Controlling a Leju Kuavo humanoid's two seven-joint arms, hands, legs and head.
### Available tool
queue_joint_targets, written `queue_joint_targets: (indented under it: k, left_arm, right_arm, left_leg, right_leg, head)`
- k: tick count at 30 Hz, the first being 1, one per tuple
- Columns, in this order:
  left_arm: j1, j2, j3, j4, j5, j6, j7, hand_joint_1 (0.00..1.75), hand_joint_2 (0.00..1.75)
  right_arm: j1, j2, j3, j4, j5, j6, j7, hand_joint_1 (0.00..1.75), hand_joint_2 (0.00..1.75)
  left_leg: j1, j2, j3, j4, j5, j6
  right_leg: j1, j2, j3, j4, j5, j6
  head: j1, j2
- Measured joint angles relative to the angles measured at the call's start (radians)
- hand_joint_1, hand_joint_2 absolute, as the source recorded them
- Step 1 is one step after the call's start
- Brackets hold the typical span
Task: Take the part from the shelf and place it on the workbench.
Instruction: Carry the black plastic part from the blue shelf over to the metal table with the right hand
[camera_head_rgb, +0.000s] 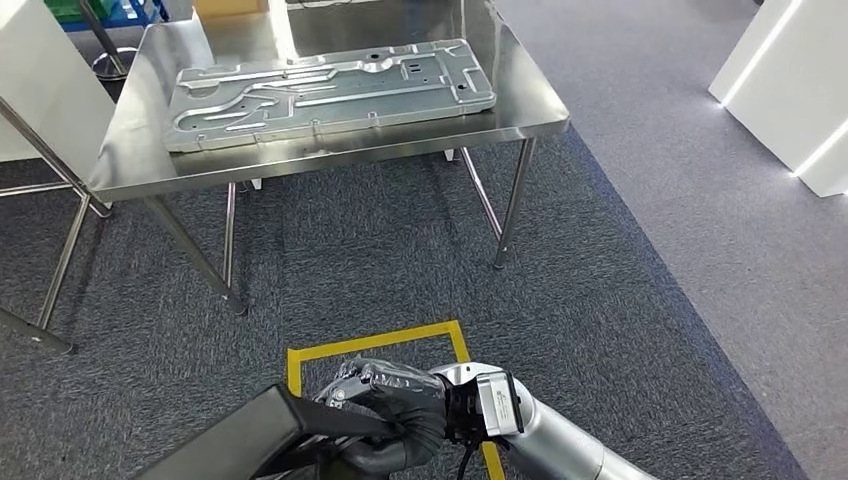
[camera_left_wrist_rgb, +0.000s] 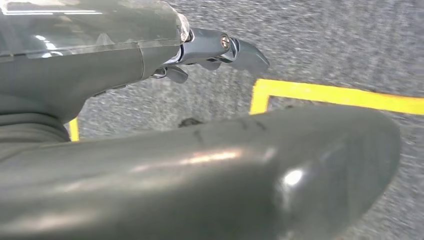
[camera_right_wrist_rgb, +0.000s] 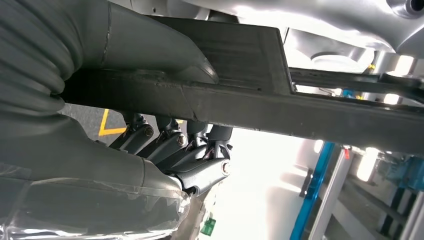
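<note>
A dark flat part (camera_head_rgb: 240, 435) juts in from the lower left of the head view. My right hand (camera_head_rgb: 400, 405) grips its near end low over the carpet. In the right wrist view the fingers (camera_right_wrist_rgb: 170, 145) curl under the dark part (camera_right_wrist_rgb: 300, 112) and the thumb lies on top of it. In the left wrist view my left hand (camera_left_wrist_rgb: 150, 100) hangs over the carpet, its fingers (camera_left_wrist_rgb: 220, 50) held straight and apart from the thick thumb (camera_left_wrist_rgb: 225, 170), with nothing between them. The steel workbench (camera_head_rgb: 140, 160) stands ahead, well beyond both hands.
A large stamped metal panel (camera_head_rgb: 330, 90) lies on the workbench top. A yellow tape square (camera_head_rgb: 375, 342) marks the carpet in front of me. Another steel frame's legs (camera_head_rgb: 50, 270) stand at the left, and white panels (camera_head_rgb: 790, 80) at the far right.
</note>
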Motion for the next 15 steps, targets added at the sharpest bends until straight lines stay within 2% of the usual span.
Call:
queue_joint_targets:
  k: [1,3,4,5,8,9,10,11,13,15]
  left_arm:
    - [-0.001,0.000,0.003,0.000,0.002,0.002,-0.001,0.00,0.00]
    - [-0.001,0.000,0.007,0.000,0.005,0.003,-0.004,0.00,0.00]
    - [-0.001,0.000,0.009,0.000,0.005,0.003,-0.005,0.00,0.00]
    - [-0.002,0.000,0.010,0.000,0.005,0.003,-0.006,0.00,0.00]
    - [-0.001,0.000,0.014,0.000,0.005,0.005,-0.008,0.00,0.00]
    - [0.001,0.000,0.015,0.000,0.005,0.006,-0.009,0.00,0.00]
    - [0.003,0.000,0.016,0.000,0.005,0.006,-0.010,0.00,0.00]
    - [0.005,0.000,0.017,0.000,0.004,0.006,-0.011,0.00,0.00]
    - [0.006,0.001,0.019,0.000,0.002,0.006,-0.013,0.00,0.00]
    - [0.002,0.001,0.022,0.000,-0.002,0.003,-0.016,0.00,0.00]
  right_arm:
    - [-0.001,0.000,0.000,0.002,0.000,0.000,0.000,1.73,1.75]
    - [-0.001,0.001,0.000,0.003,-0.001,0.000,0.000,1.73,1.75]
    - [-0.002,0.002,0.000,0.003,-0.001,0.000,0.000,1.73,1.75]
    - [-0.002,0.002,0.001,0.003,-0.001,0.000,0.000,1.73,1.75]
    - [-0.002,0.004,0.001,0.005,-0.002,-0.002,0.000,1.73,1.75]
    - [-0.001,0.005,0.001,0.006,-0.001,-0.004,0.000,1.73,1.75]
    - [0.000,0.005,0.001,0.007,0.003,-0.007,0.000,1.73,1.75]
    - [0.000,0.005,0.002,0.008,0.009,-0.013,0.000,1.73,1.75]
    - [0.000,0.006,0.002,0.008,0.025,-0.025,0.000,1.73,1.75]
    - [0.000,0.008,0.003,0.010,0.037,-0.033,0.000,1.73,1.75]
  left_leg:
    - [-0.001,0.000,0.003,0.001,-0.002,-0.007]
    - [0.000,0.002,0.007,0.012,-0.004,-0.018]
    - [0.001,0.002,0.002,0.035,-0.006,-0.022]
    - [0.002,0.003,-0.016,0.072,-0.016,-0.025]
    - [0.003,0.003,-0.134,0.252,-0.081,-0.030]
    - [0.003,0.003,-0.169,0.289,-0.094,-0.029]
    - [0.003,0.003,-0.188,0.292,-0.087,-0.027]
    - [0.002,0.004,-0.190,0.261,-0.060,-0.023]
    - [-0.005,0.024,-0.163,0.137,0.033,-0.004]
    - [-0.017,0.051,-0.141,0.052,0.080,0.012]
  right_leg:
    - [0.003,0.000,0.001,-0.003,-0.008,-0.009]
    - [0.002,0.002,0.013,-0.010,-0.004,-0.028]
    - [0.002,0.003,0.022,-0.012,-0.009,-0.035]
    - [0.001,0.003,0.032,-0.014,-0.014,-0.041]
    - [0.006,0.000,0.052,-0.015,-0.033,-0.052]
    - [0.008,0.000,0.060,-0.015,-0.040,-0.054]
    - [0.011,0.001,0.069,-0.015,-0.048,-0.055]
    - [0.014,-0.001,0.080,-0.015,-0.056,-0.056]
    - [0.019,-0.008,0.104,-0.015,-0.075,-0.056]
    - [0.022,-0.018,0.120,-0.017,-0.092,-0.048]
  head:
    - [0.001,0.000]
    - [0.002,0.000]
    - [0.001,0.000]
    - [0.001,0.000]
    - [0.000,0.000]
    - [0.000,0.000]
    - [0.000,0.000]
    - [0.000,0.000]
    - [0.001,0.000]
    - [0.002,0.000]
